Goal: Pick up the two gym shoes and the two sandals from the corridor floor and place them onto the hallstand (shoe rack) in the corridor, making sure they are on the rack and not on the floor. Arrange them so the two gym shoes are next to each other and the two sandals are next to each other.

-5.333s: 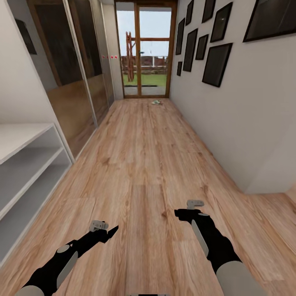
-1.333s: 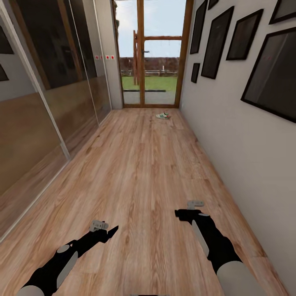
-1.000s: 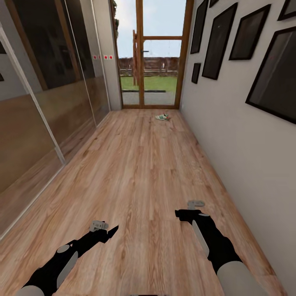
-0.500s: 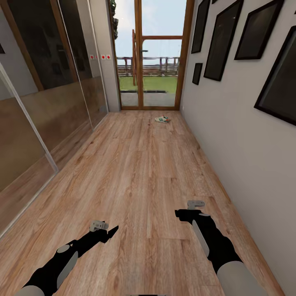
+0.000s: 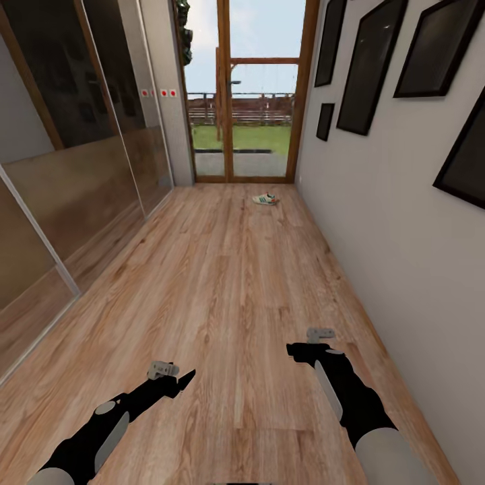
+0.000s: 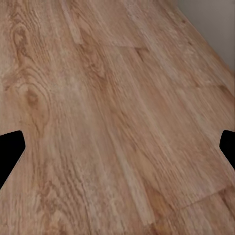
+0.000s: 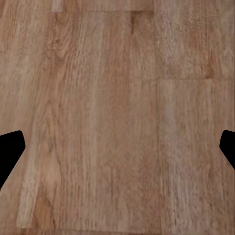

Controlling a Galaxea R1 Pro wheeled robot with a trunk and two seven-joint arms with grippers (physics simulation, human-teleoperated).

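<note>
Head view, corridor: a long wood-plank floor (image 5: 229,283) runs straight up toward 12 o'clock, ending at a wood-framed glass door (image 5: 246,91) with grass and a fence beyond it.
Head view, gym shoe: one white sneaker with green stripes (image 5: 266,199) lies on the floor far off at 12 o'clock, just before the door and close to the right wall. At this range I cannot tell whether it is one shoe or two.
Head view, left side: tall sliding panels with dark glass above and wood tone below (image 5: 81,155) line the corridor from 9 to 11 o'clock.
Head view, right side: a plain pale wall (image 5: 404,269) carries black picture frames (image 5: 367,64) from 1 to 3 o'clock.
Head view, left gripper: the left gripper (image 5: 176,378) sits low at 7 o'clock on its black arm, above bare floor, well apart from the sneaker; from here its jaw gap is not clear.
Head view, right gripper: the right gripper (image 5: 303,350) sits at 5 o'clock, also above bare floor, nothing in it.
Left wrist view: floor planks (image 6: 112,122), with a strip of pale wall base (image 6: 215,24) at one corner. Two black fingertips (image 6: 9,152) stand at opposite edges, so the jaws are spread wide and hold nothing.
Right wrist view: floor planks (image 7: 117,117), and two black fingertips (image 7: 9,152) at opposite edges, jaws spread wide here too, nothing between them.
</note>
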